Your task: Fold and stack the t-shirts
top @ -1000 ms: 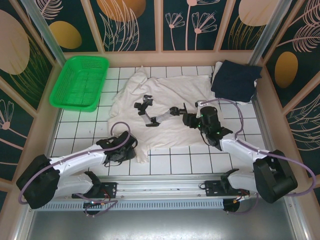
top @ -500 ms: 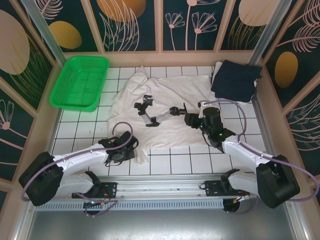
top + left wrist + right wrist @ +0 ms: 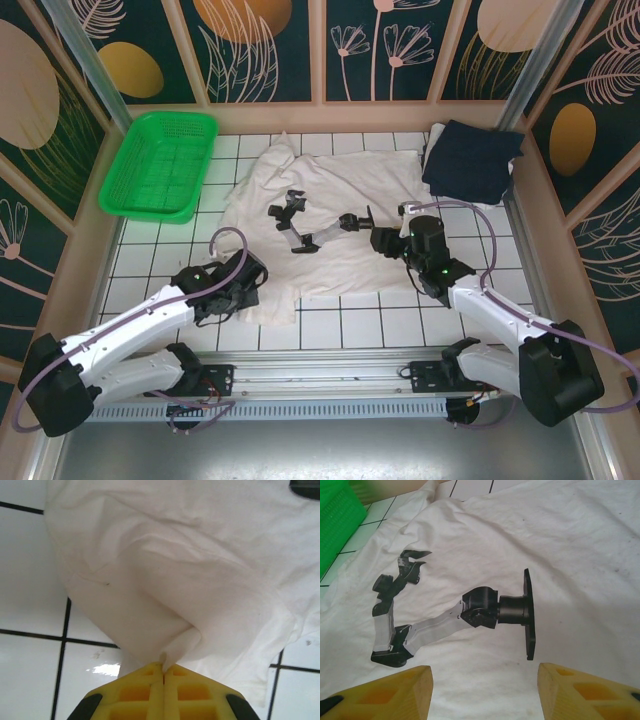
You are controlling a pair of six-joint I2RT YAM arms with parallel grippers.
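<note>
**Left pincer seizes cream shirt's near edge**

The left gripper has snapped fully shut in the past second, pinching a fold of the crumpled cream cotton t-shirt at its near-left corner, and its arm has drawn slightly leftward. The shirt lies spread mid-table on the white tiled tabletop, its black printed robot-arm picture facing up. The right gripper hovers over the shirt's right half, jaws well apart, holding nothing. The folded dark navy t-shirt sits at the far right corner; the bright green plastic mesh basket stands far left. With the hem secured, the shirt still needs pulling flat before the first fold.
</note>
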